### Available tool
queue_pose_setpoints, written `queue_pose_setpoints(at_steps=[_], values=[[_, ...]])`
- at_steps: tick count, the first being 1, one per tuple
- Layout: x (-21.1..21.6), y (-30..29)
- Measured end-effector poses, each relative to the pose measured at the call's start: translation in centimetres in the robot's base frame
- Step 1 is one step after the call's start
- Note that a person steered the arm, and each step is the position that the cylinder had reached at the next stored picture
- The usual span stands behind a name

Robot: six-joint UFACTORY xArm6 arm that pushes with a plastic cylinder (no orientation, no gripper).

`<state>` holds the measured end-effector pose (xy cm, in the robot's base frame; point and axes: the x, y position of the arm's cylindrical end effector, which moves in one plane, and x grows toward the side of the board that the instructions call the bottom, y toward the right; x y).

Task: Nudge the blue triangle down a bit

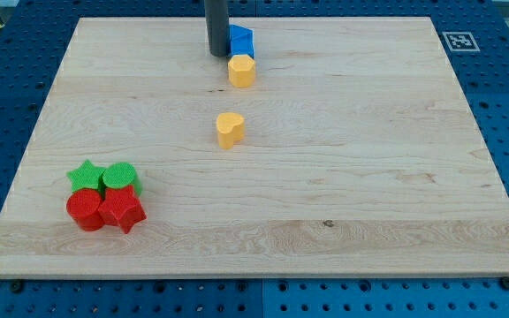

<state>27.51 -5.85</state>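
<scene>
The blue triangle (pixel 241 41) lies near the view's top centre of the wooden board (pixel 369 159). My tip (pixel 218 55) stands just to the view's left of it, close to or touching its left side. A yellow hexagon block (pixel 241 71) sits directly below the blue triangle, touching it. A yellow heart block (pixel 230 129) lies further down, near the board's middle.
At the view's lower left a tight cluster holds a green star (pixel 86 175), a green round block (pixel 121 177), a red round block (pixel 85 210) and a red star (pixel 122 210). A fiducial marker (pixel 459 41) sits at the board's top right corner.
</scene>
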Motion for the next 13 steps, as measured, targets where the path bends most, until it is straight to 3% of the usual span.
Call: queue_pose_setpoints(at_steps=[2,5,13], values=[[-0.7,-4.6],[-6.3,-3.8],[-4.8,1.7]])
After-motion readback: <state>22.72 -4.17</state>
